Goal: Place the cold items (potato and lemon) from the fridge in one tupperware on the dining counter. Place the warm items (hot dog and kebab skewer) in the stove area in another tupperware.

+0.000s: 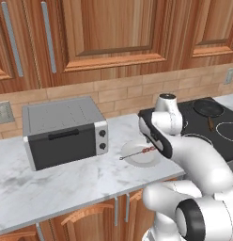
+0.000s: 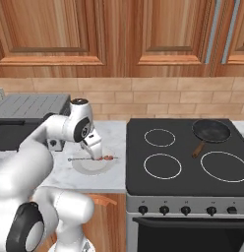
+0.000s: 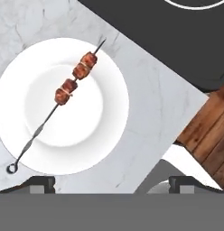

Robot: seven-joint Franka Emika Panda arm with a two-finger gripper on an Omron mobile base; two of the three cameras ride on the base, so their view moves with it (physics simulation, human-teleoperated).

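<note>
I am holding my pincer (image 3: pixel 112 184) above the marble counter (image 1: pixel 52 183), and in the hand view its two tips are standing far apart at the bottom edge, so it is spread and pinching nothing. The skewer (image 3: pixel 64 92) is lying across a white plate (image 3: pixel 105 135) in the upper left of the hand view; its ring end is reaching over the plate's lower left rim and its point over the upper rim. Four meat pieces are sitting near the pointed half. In the left base view the plate (image 1: pixel 132 159) is resting near the counter's front edge, between the toaster oven (image 1: pixel 64 132) on the left and the stove (image 2: pixel 193 162) on the right. Bare marble is lying open around the plate. A pan (image 2: pixel 211 130) is sitting on the stove's upper right burner.
</note>
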